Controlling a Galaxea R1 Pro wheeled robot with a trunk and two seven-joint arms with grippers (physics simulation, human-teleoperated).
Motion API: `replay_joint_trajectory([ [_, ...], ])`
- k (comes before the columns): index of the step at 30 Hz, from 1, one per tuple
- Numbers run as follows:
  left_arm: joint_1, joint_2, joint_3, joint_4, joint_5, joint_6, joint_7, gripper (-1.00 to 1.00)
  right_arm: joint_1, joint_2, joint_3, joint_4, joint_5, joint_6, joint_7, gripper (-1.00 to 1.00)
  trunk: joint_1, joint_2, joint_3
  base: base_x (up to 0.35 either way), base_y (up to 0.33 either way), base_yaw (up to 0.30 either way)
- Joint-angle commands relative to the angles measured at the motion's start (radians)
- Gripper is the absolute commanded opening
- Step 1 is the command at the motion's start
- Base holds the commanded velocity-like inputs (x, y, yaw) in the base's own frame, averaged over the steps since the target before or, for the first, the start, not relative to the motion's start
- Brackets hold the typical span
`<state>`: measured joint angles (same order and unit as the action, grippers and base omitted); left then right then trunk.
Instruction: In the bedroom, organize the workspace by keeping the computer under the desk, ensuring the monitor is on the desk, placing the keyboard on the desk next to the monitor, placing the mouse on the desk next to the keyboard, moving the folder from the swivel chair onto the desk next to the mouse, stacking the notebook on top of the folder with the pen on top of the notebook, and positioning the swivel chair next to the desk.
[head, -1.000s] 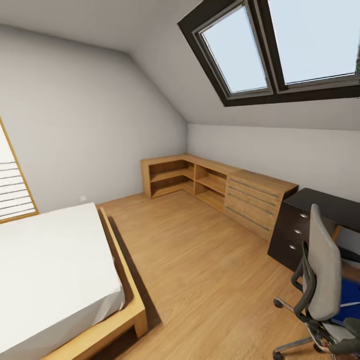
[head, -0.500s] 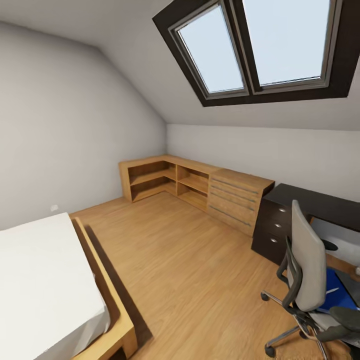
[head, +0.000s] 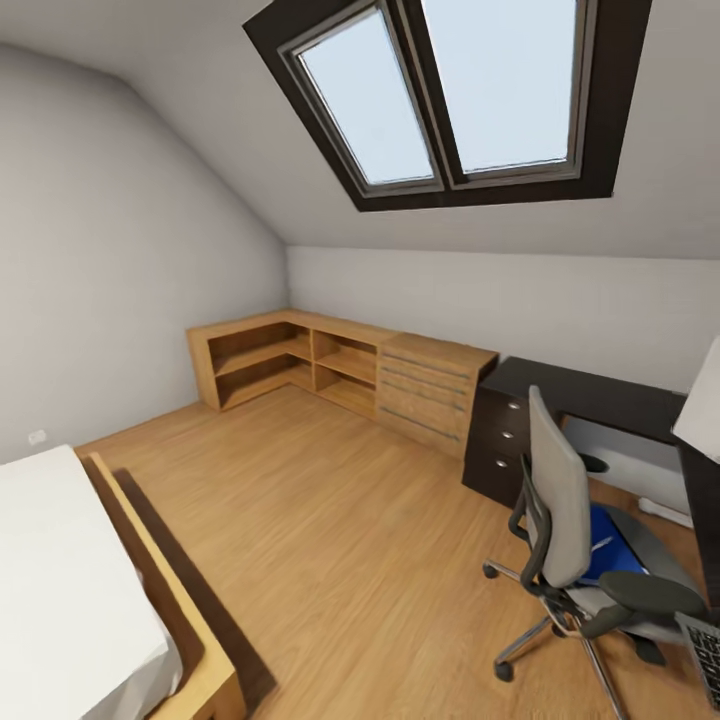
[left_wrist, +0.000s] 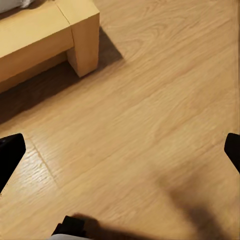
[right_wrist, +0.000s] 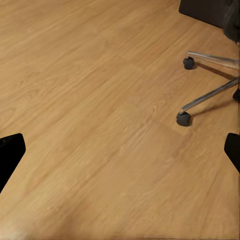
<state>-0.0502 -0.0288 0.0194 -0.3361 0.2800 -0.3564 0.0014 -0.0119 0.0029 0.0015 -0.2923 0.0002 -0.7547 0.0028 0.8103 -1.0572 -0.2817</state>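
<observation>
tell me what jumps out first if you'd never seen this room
The big dark-framed skylight in the sloped ceiling grabs the eye first. Below it, at the head view's right, the swivel chair stands on the wood floor with the folder lying bright blue on its seat, in front of the desk. A low light-wood cabinet runs along the far wall, and a white bed fills the near left corner.

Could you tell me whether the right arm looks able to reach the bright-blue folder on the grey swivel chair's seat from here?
Probably not yet. The right gripper hangs open over bare wood floor, and the grey swivel chair turns its tall back between robot and bright-blue folder.
</observation>
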Motion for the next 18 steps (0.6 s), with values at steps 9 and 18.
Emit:
replay_joint_trajectory([
  [9,0.0,0.0,0.001,0.0,0.001,-0.003,0.0,1.0,-0.001,0.0,0.0,0.001,0.0,-0.003,0.0,1.0,0.0,-0.001,-0.007,0.0,0.286,-0.29],
  [18,0.0,0.0,0.001,0.0,0.001,-0.003,0.0,1.0,-0.001,0.001,0.0,0.001,0.0,-0.002,0.0,1.0,0.0,-0.001,-0.014,0.0,0.042,-0.264],
])
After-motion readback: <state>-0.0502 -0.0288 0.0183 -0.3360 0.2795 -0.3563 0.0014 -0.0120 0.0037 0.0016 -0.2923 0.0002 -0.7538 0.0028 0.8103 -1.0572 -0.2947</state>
